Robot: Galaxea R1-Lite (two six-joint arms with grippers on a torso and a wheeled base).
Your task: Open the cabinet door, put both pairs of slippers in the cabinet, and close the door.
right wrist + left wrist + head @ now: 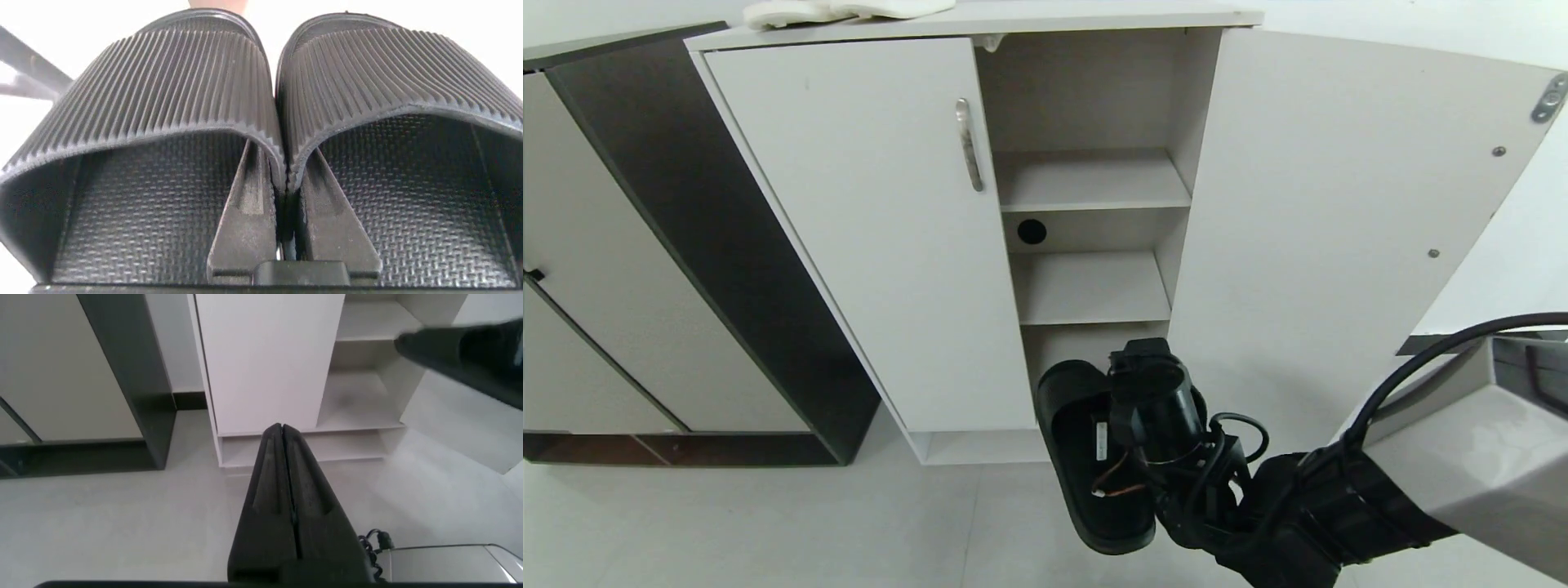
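The white cabinet (1086,90) stands with its right door (1323,204) swung wide open and its left door (866,229) closed. Inside are two bare shelves (1090,290) over a bottom compartment. My right gripper (283,220) is shut on a pair of black slippers (1086,457), pinching their inner walls together. The pair hangs in front of the bottom compartment, just above the floor. A pale pair of slippers (841,10) lies on the cabinet top. My left gripper (283,433) is shut on nothing and is held low, facing the cabinet's closed door.
A dark-framed cabinet (686,245) stands a small gap away from the white one's left side. The left door has a metal handle (968,145) at its inner edge. Pale floor (768,523) spreads out in front of both cabinets.
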